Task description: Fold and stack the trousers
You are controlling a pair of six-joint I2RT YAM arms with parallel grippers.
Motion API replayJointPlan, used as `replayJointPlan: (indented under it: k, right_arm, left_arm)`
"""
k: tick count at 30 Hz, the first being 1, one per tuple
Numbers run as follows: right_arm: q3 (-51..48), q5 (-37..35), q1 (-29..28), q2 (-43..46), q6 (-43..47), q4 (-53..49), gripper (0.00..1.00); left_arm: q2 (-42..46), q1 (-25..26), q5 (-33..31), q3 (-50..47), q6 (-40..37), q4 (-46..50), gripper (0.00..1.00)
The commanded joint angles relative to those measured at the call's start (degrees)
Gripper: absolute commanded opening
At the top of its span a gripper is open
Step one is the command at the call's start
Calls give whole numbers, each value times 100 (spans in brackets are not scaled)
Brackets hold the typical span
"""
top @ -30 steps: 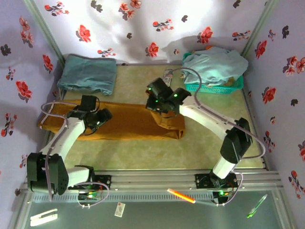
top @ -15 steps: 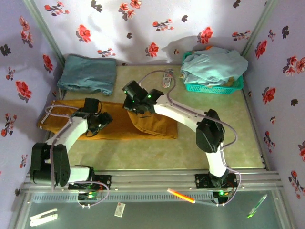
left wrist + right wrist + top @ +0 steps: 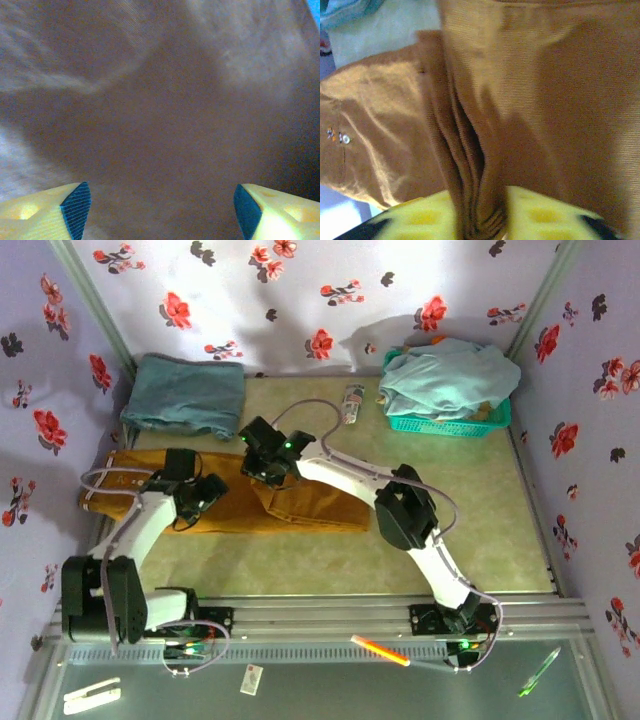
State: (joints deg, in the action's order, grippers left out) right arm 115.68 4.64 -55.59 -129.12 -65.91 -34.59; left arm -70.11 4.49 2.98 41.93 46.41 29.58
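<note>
The mustard-brown trousers (image 3: 310,508) lie across the left half of the table, waistband at the far left, the leg end folded back over the middle. My right gripper (image 3: 264,460) hangs over that fold, reaching far left. In the right wrist view a bunched ridge of the trousers (image 3: 545,75) stands pinched between the yellow fingers (image 3: 420,217) of my right gripper (image 3: 480,225). My left gripper (image 3: 205,490) rests low on the cloth near the waist end. In the left wrist view my left gripper (image 3: 160,215) is open, pads wide apart over flat brown trousers cloth (image 3: 165,110), nothing between them.
A folded dusty teal garment (image 3: 185,395) lies at the back left, just beyond the trousers. A teal basket (image 3: 452,426) at the back right holds a pale aqua garment (image 3: 445,375). A small flat item (image 3: 352,398) lies at the back centre.
My right gripper has carried the leg end leftward across the trousers, shortening the visible length. The left gripper has opened slightly and barely moved.
</note>
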Motion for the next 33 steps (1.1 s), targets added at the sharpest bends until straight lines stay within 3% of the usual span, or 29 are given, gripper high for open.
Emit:
replayJointPlan:
  k: [1, 9, 14, 18, 22, 31, 33]
  right_arm:
    - [360, 684, -77, 13, 22, 22, 52]
    - [-890, 691, 309, 1408, 373, 120, 58]
    - [-2153, 581, 1107, 2380, 1334, -411, 55]
    - [-3185, 676, 1995, 2925, 2126, -846, 53]
    - [-4195, 1129, 2703, 3329, 2682, -639, 52]
    - [-5451, 2037, 3271, 3021, 2758, 530, 47]
    - [-5521, 2051, 3283, 2849, 2788, 593, 47]
  left_arm:
    - [454, -238, -65, -119, 78, 423, 81]
    - [713, -274, 299, 11, 113, 446, 80]
    - [208, 453, 332, 523, -33, 294, 74]
    - [-343, 1026, 264, 988, -192, 144, 62]
    - [-938, 1405, 270, 1361, -433, 15, 44]
    - [-2133, 1828, 763, 1317, -504, -789, 11]
    - [-2207, 1828, 676, 1090, -486, -908, 11]
